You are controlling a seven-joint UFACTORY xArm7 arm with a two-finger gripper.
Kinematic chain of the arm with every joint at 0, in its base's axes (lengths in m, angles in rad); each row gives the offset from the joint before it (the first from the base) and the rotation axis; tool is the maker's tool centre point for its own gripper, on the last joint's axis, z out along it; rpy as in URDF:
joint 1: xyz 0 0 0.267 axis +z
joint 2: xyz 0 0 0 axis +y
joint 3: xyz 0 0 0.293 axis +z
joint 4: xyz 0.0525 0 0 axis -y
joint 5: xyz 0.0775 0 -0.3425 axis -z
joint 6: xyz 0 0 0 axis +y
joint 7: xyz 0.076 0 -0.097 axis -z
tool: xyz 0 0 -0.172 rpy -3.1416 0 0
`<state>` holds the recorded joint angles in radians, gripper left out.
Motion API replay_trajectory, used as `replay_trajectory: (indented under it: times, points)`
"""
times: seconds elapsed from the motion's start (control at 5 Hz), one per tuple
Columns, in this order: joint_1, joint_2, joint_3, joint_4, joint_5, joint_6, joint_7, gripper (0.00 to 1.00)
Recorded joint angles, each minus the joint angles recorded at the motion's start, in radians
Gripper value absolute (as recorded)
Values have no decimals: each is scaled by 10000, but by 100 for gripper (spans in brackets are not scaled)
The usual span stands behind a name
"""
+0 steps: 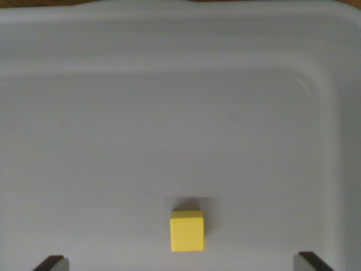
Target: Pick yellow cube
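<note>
Only the 2 dark fingertips (48, 262) of the gripper (179, 264) are caught, clipped by the bottom edge at the wrist view's left and right corners; the rest is out of frame. The white tray (333, 113) is cut off too: its left side and near wall are lost past the edges. The yellow cube (186, 230) is not touched. The whole picture is reasonably sharp.
</note>
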<state>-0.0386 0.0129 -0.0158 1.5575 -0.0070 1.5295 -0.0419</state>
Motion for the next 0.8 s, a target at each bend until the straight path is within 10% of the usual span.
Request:
replay_trajectory:
  times: [0.8]
  points:
    - [-13,103,-23,-475,86,-529,-145,0]
